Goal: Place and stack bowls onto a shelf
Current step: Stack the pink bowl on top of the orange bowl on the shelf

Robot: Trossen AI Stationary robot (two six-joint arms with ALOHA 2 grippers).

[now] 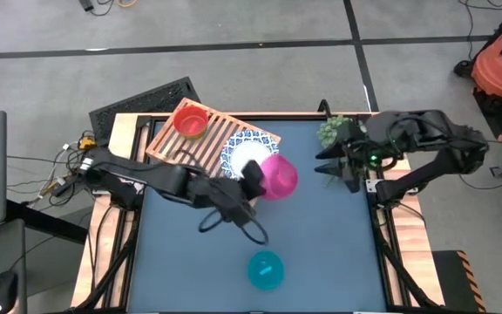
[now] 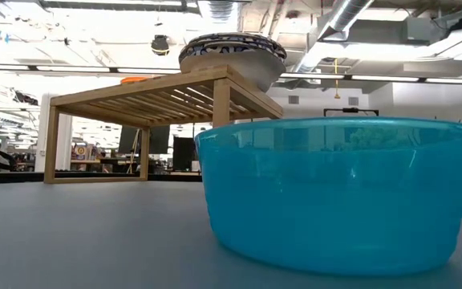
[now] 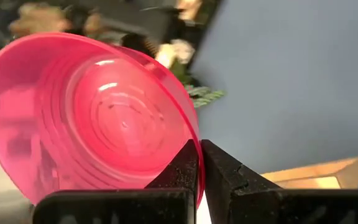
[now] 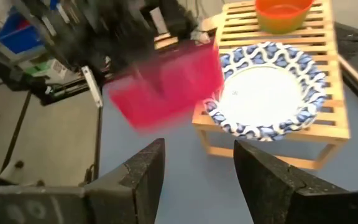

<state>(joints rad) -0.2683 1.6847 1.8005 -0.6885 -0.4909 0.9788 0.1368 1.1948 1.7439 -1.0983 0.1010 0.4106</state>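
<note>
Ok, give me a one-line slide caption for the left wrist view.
Left gripper pinches the magenta bowl by its rim, tilted, above the blue table.

Blue-grey worktop [image 1: 321, 244] carrying a slatted wooden shelf [image 1: 200, 144] at its far left, a green plant [image 1: 332, 131] far right, and a teal bowl [image 1: 266, 269] near front.
</note>
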